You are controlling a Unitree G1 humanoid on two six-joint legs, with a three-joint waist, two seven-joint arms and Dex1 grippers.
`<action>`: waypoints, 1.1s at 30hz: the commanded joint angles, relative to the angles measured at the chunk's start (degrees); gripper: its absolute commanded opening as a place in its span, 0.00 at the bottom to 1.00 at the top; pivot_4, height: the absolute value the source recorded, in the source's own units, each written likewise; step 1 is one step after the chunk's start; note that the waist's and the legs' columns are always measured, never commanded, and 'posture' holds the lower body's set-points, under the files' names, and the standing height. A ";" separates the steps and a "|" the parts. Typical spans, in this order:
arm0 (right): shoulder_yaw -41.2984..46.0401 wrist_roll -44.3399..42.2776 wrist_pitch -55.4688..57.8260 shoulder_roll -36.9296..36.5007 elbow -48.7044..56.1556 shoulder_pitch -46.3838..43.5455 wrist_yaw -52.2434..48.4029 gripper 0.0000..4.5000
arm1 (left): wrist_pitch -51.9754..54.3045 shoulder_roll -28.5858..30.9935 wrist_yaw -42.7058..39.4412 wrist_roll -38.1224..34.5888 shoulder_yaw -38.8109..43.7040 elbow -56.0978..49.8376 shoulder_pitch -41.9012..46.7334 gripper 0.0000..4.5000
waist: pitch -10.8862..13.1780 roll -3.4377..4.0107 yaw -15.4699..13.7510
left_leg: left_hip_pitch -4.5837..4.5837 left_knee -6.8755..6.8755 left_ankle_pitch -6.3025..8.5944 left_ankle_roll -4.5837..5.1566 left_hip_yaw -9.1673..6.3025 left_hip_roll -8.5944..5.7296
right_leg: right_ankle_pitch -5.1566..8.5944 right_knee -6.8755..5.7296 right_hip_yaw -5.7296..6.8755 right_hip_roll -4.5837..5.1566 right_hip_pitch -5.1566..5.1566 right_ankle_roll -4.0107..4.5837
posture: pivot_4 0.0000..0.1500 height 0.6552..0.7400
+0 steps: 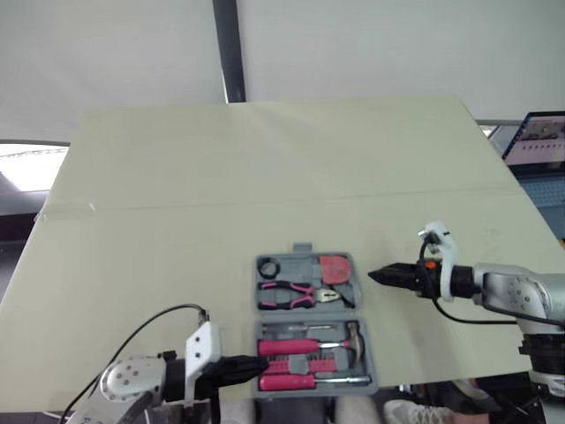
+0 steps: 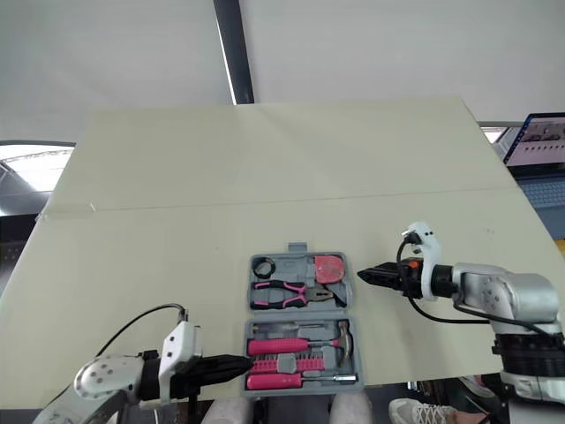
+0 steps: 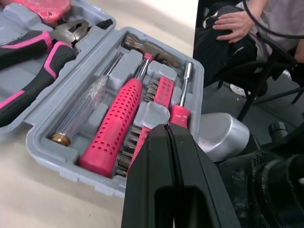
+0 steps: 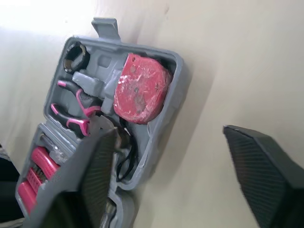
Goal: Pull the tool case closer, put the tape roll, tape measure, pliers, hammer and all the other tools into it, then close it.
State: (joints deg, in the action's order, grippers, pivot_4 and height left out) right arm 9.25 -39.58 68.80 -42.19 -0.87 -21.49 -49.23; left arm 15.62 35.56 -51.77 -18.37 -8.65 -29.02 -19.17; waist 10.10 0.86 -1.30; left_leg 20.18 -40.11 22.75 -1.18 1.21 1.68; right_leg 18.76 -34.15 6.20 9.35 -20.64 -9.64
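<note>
The grey tool case (image 1: 303,251) lies open near the table's front edge. Its far half holds the black tape roll (image 1: 268,267), the pink-handled pliers (image 1: 287,296) and the red tape measure (image 4: 140,90). In the near half lie the pink hammer (image 3: 114,128), a pink screwdriver (image 1: 300,382) and several bits. My left gripper (image 1: 252,367) is shut and empty, its tips at the case's near left corner. My right gripper (image 4: 168,130) is open and empty, just right of the case's far half, pointing at it.
The table's front edge (image 1: 441,380) runs just behind the case's near side. A laptop screen (image 1: 538,141) stands past the right edge. A person's hand (image 3: 235,23) rests on a knee beyond the front edge. A black pole (image 1: 228,49) rises behind the table.
</note>
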 commanded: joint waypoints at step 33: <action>-5.04 2.13 -3.93 15.81 -21.49 -12.48 -5.50 0.99 | -0.91 1.42 3.50 9.65 -8.59 7.99 4.38 0.00 | -0.26 0.21 1.63 | -0.06 0.09 -0.01 0.00 0.03 0.01 | 0.00 -0.09 0.04 0.00 -0.05 0.00 | 1.00 0.95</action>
State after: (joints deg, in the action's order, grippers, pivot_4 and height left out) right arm 4.55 -35.39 63.70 -26.75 -25.19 -34.20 -53.32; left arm 13.75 36.24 -49.32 -10.83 -16.95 -22.03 -14.31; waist 9.84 1.07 0.33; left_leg 20.14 -40.02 22.74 -1.18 1.23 1.69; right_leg 18.76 -34.23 6.24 9.34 -20.70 -9.65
